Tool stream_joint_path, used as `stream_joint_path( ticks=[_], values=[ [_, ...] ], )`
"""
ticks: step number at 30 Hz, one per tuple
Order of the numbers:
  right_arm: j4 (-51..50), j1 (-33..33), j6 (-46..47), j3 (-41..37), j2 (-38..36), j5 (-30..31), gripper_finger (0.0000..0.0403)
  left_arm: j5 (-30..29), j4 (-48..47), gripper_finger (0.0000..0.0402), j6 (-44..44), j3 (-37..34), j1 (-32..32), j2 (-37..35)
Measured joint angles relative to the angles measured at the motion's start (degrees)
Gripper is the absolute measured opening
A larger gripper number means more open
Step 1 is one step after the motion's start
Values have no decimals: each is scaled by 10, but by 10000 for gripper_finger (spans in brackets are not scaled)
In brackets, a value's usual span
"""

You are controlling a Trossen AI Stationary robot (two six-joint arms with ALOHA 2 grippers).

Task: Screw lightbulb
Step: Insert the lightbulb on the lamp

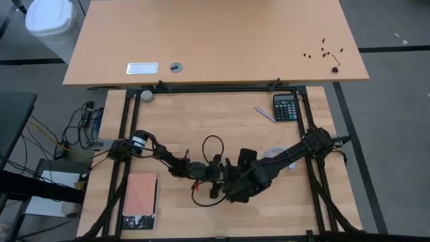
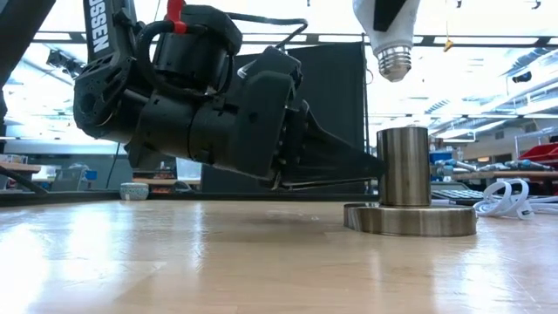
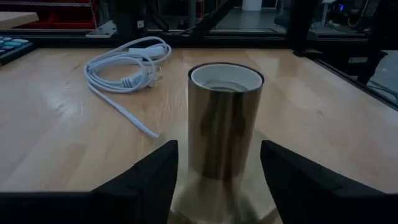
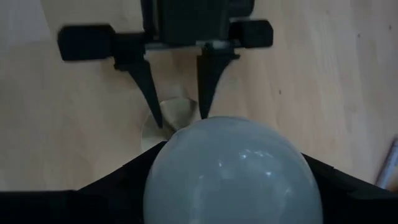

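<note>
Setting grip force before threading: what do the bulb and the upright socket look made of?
White pear-shaped lightbulb: frosted globe, glass or plastic, faint highlights; ribbed silvery metal screw base. Upright cylindrical socket: brushed brass-toned metal, soft vertical reflections, with a pale liner, probably plastic or ceramic.

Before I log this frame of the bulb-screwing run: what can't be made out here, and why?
- High view: the lightbulb and socket are hidden under the two arms.
- Low view: the lightbulb is cut off by the top edge, so most of the right end effector holding it is out of sight.
- Right wrist view: the globe hides most of the socket below.
- Left wrist view: whether the left end effector touches the socket is unclear.
</note>
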Motion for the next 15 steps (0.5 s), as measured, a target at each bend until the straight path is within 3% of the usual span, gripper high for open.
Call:
stream_joint_path(
  ticks=[8,15],
  values=[
    [14,0,5,0,0,14,276,-9,-6,292,14,16,-8,0],
    [47,0,18,-54,2,14,277,-14,-25,300,24,35,-8,14]
  ],
)
